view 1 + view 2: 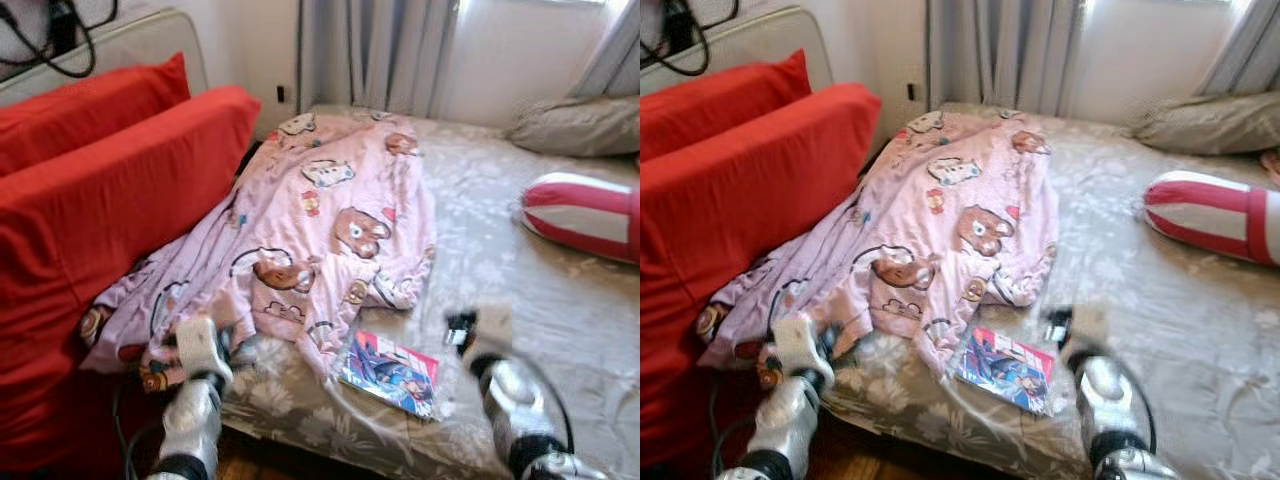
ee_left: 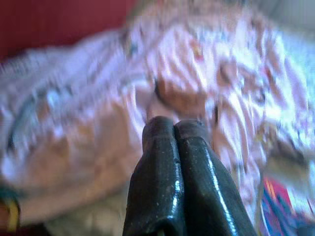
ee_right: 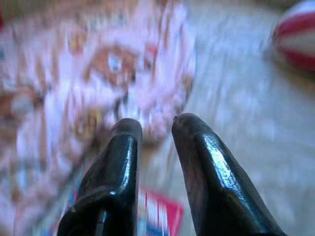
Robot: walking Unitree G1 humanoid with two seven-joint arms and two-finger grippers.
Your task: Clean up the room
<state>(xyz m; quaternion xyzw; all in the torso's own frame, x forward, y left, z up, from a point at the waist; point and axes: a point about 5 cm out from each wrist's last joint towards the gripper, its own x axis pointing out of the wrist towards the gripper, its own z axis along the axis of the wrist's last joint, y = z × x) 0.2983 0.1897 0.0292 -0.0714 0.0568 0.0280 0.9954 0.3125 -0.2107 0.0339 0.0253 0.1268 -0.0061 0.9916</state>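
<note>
- While both arms reach over the near edge of the bed (image 1: 560,330), the pink cartoon-print blanket (image 1: 320,220) is the largest loose thing on it: one blanket, crumpled, its long axis running from the far edge by the curtain (image 1: 375,50) down to the near left corner, where it spills over the side against the red cushions (image 1: 110,190).
- Two red cushions stand stacked along the bed's left side, touching the blanket's left border.
- One grey pillow (image 1: 580,125) lies at the far right corner, and one red-and-white striped bolster (image 1: 585,215) lies at the right edge, well apart from the blanket.
- One comic book (image 1: 390,372) lies flat near the near edge, just beside the blanket's lower hem, its long axis slanting toward the near right.
- The left pincer (image 2: 174,129) has its two black fingers pressed together on nothing, and it points up the blanket's length; the near left corner of the blanket lies straight ahead of it, so I judge the left arm the nearer one for the blanket.
- The right pincer (image 3: 156,125) has its fingers parted with a gap between them and nothing held. The comic book sits just below and to its left, the blanket's hem just ahead, so the right arm looks nearer to the book.
</note>
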